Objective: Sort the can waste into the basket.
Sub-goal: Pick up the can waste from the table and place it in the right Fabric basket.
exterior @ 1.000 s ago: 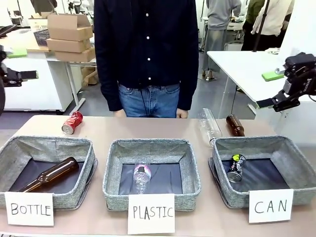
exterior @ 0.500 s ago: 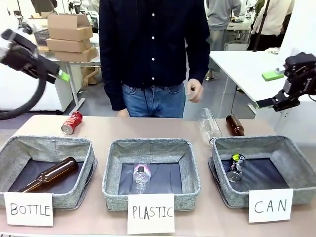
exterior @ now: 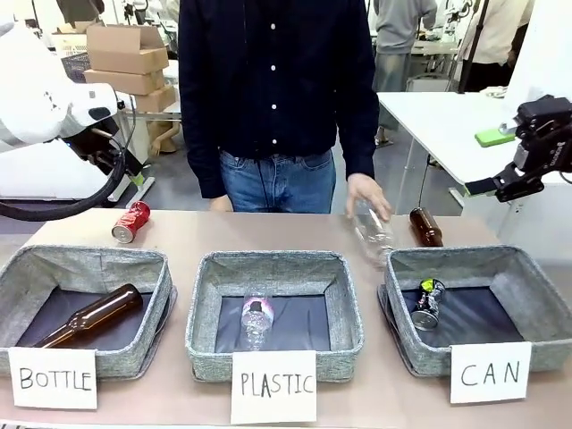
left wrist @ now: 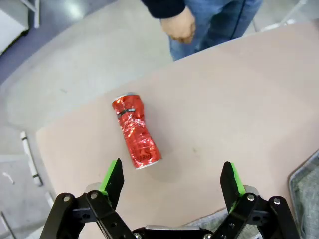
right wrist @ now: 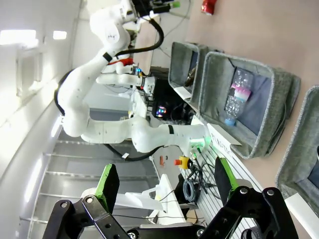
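The red dented can (exterior: 130, 222) lies on its side on the table behind the BOTTLE basket. In the left wrist view the red can (left wrist: 136, 131) lies just beyond my open left gripper (left wrist: 172, 174), apart from the fingers. From the front, the left gripper (exterior: 125, 165) hangs above and slightly behind the can, mostly hidden by its arm. The dark printed can (exterior: 427, 304) lies inside the grey CAN basket (exterior: 536, 290) at the right. My right gripper (exterior: 500, 183) (right wrist: 164, 184) hangs open and empty, high beyond the table's right end.
A person's hand (exterior: 366, 192) rests on a clear plastic bottle (exterior: 375, 234) behind the CAN basket, beside a brown bottle (exterior: 425, 226). The PLASTIC basket (exterior: 201, 313) holds a clear bottle. The BOTTLE basket (exterior: 18, 277) holds a brown bottle (exterior: 89, 315).
My left arm has swung in from the left and lowered toward the red can. The person's hand came down onto the clear bottle. The right arm has not moved.
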`<move>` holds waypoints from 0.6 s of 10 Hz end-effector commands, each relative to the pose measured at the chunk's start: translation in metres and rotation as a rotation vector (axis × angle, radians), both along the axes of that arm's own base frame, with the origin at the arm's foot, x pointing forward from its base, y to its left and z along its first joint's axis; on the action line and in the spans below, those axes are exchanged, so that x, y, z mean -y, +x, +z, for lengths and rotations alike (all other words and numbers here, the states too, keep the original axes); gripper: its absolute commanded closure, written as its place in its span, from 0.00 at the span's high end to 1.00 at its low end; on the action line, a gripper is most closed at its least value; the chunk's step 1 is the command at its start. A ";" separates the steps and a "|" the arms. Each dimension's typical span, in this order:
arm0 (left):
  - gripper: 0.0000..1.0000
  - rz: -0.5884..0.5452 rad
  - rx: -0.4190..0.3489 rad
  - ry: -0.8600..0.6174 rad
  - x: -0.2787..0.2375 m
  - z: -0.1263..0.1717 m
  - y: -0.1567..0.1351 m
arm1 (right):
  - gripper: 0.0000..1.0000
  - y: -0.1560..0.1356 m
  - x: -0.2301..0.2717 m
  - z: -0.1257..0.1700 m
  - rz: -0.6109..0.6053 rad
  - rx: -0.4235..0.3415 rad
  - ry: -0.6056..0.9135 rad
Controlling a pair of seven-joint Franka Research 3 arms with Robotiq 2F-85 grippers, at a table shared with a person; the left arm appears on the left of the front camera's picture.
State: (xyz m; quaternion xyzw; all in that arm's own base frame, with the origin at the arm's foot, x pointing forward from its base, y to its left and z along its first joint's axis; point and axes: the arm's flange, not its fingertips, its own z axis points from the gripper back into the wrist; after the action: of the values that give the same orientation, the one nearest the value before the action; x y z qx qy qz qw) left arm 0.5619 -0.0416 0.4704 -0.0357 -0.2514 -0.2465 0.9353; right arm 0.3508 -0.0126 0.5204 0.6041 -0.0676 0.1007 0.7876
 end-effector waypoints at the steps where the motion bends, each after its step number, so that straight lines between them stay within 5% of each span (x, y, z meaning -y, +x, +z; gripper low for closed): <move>1: 1.00 -0.053 0.004 -0.039 -0.007 0.009 -0.012 | 1.00 0.000 0.002 0.001 0.014 0.027 -0.002; 6: 1.00 0.180 -0.174 -0.007 -0.013 -0.066 0.067 | 1.00 0.000 0.002 0.001 0.014 0.027 -0.002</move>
State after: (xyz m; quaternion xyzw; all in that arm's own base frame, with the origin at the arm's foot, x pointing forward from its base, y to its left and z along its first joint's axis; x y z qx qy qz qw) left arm 0.6078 -0.0208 0.3961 -0.0449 -0.1821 -0.1824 0.9652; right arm 0.3508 -0.0131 0.5205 0.6040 -0.0682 0.1004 0.7877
